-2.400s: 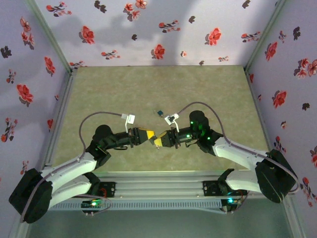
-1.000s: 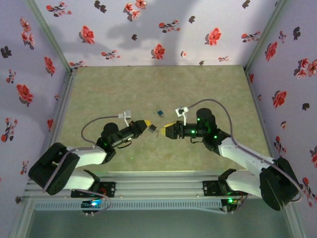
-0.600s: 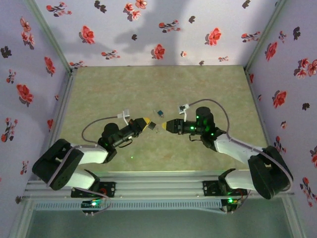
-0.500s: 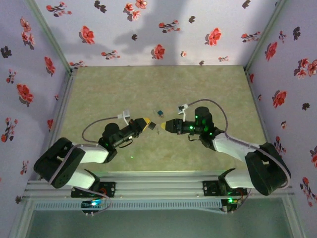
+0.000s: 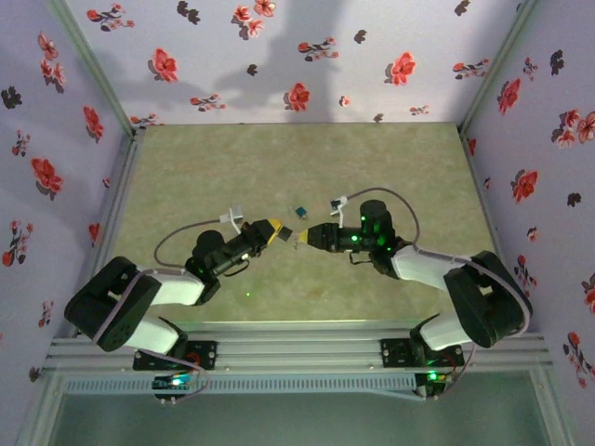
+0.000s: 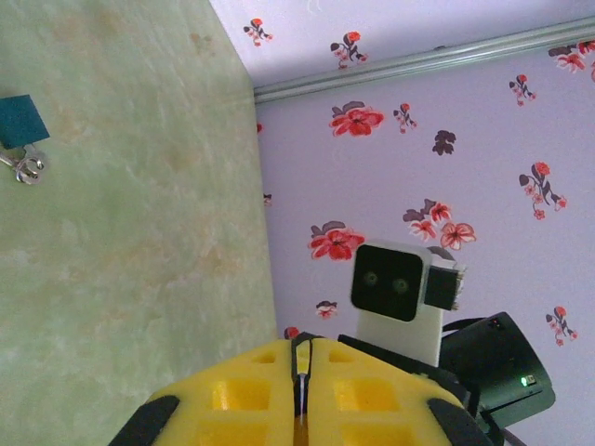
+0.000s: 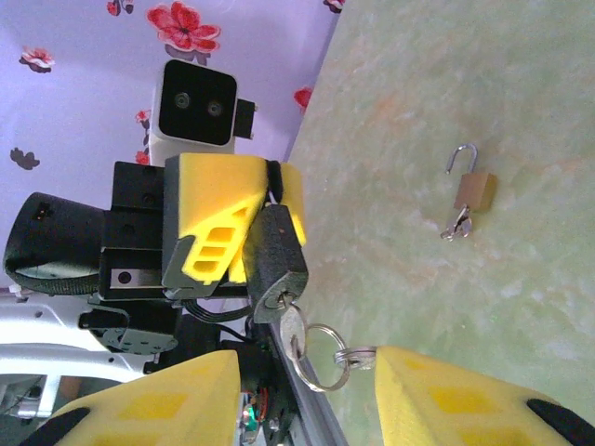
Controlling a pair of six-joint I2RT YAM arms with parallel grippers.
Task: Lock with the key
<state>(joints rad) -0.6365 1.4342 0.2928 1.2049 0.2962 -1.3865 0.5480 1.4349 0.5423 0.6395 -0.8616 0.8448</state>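
Note:
A dark padlock (image 7: 276, 255) hangs from the yellow fingers (image 7: 209, 218) of my left gripper (image 5: 271, 229), which is shut on its top end. A silver key (image 7: 294, 332) sits in the keyhole, with a key ring (image 7: 321, 360) and a second key (image 7: 361, 353) dangling from it. My right gripper (image 7: 307, 400) is open, its yellow fingers on either side of the ring, and the second key touches the right finger (image 7: 446, 395). In the top view the right gripper (image 5: 307, 236) faces the padlock (image 5: 286, 234) tip to tip. In the left wrist view the left gripper (image 6: 302, 372) pinches a thin metal piece.
A small brass padlock (image 7: 471, 190) with its shackle open lies on the green table (image 5: 372, 167). A blue padlock with keys lies on the mat, and it shows just beyond the grippers in the top view. Flowered walls close in three sides.
My right gripper has slid left toward the padlock, and its jaws have widened around the key ring. The left gripper has stayed shut on the padlock, but has moved and turned.

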